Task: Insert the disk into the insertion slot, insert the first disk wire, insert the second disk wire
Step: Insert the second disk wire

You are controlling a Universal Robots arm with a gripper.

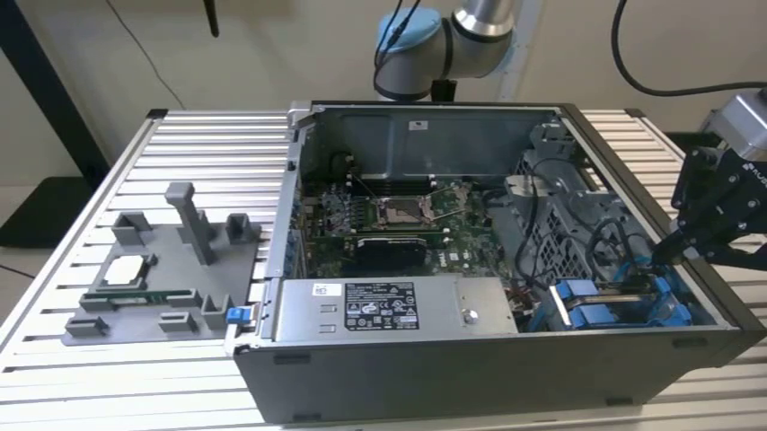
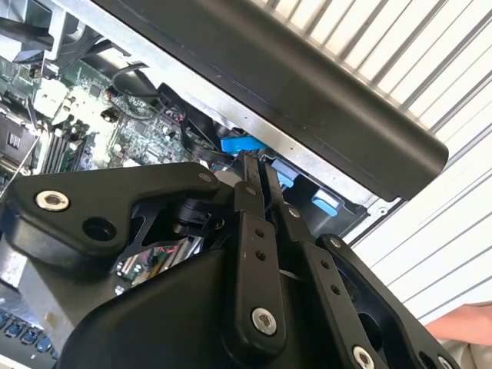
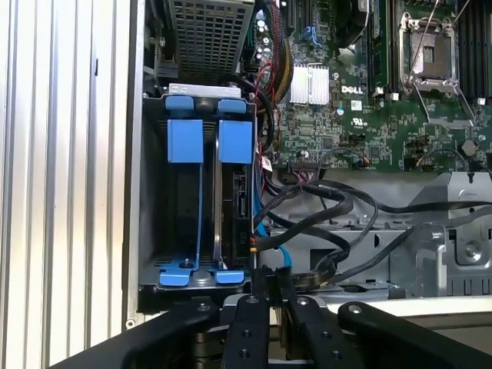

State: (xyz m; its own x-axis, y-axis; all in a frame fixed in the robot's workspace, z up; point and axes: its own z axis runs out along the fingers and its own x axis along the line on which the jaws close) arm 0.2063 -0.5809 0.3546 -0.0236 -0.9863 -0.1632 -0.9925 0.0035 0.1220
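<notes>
The disk (image 3: 237, 201) stands on edge in its blue caddy inside the insertion slot (image 3: 154, 192), a grey bay in the corner of the open computer case (image 1: 480, 377). A second blue caddy (image 3: 184, 138) sits beside it. A blue wire (image 3: 270, 244) and several black wires (image 3: 323, 204) run past the disk's connector edge. My gripper (image 3: 270, 275) hovers at that edge of the bay with its fingers together. In the second wrist view the gripper (image 2: 257, 163) has a blue piece (image 2: 242, 144) right at its tips; I cannot tell if it is pinched. In the exterior view the gripper (image 1: 659, 259) reaches in over the case's right wall, its tips just behind the blue caddies (image 1: 612, 310).
The motherboard (image 1: 396, 220) fills the middle of the case, with a grey power-supply box (image 1: 383, 307) along the front wall. A perforated metal panel (image 3: 207, 34) stands beyond the bay. A grey fixture tray (image 1: 168, 269) rests on the ribbed table (image 1: 204, 135) at the exterior view's left.
</notes>
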